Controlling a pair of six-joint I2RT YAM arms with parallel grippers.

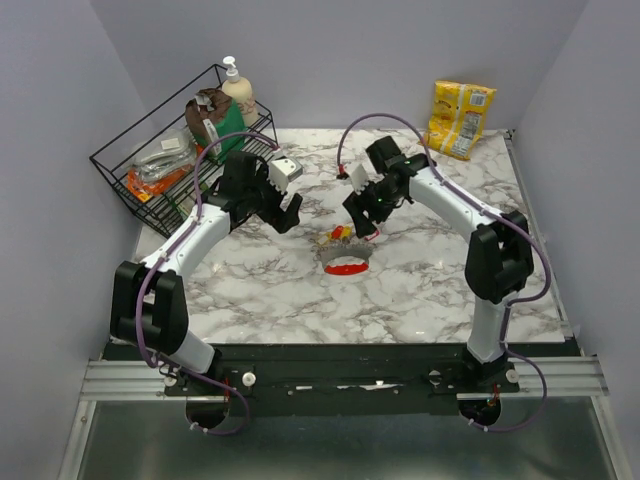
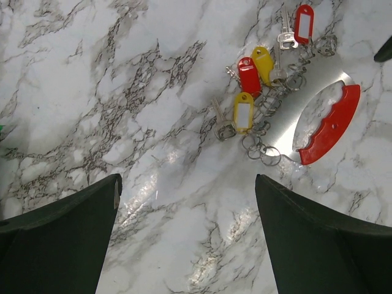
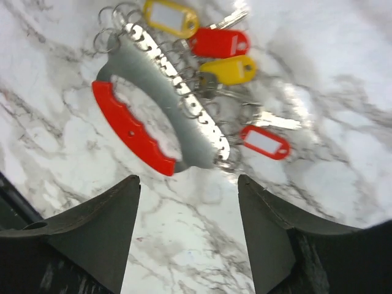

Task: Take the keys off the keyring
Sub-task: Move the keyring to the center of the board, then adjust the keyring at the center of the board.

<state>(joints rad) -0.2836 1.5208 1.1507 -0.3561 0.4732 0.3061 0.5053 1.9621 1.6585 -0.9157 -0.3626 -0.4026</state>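
Keys (image 2: pixel 251 76): I see them on the table (image 2: pixel 92 92), red and yellow tags, against the keyring (image 2: pixel 327 125).
Left jaws: wide, empty.
Right jaws: wide, empty, above the keyring.

The keys (image 2: pixel 222 125) are bright silvery metal, their tags (image 2: pixel 249 75) glossy red and yellow plastic. The keyring (image 3: pixel 160 92) looks like smooth brushed metal with a glossy red plastic grip (image 3: pixel 131 131); the marble-patterned table (image 2: pixel 92 92) shines
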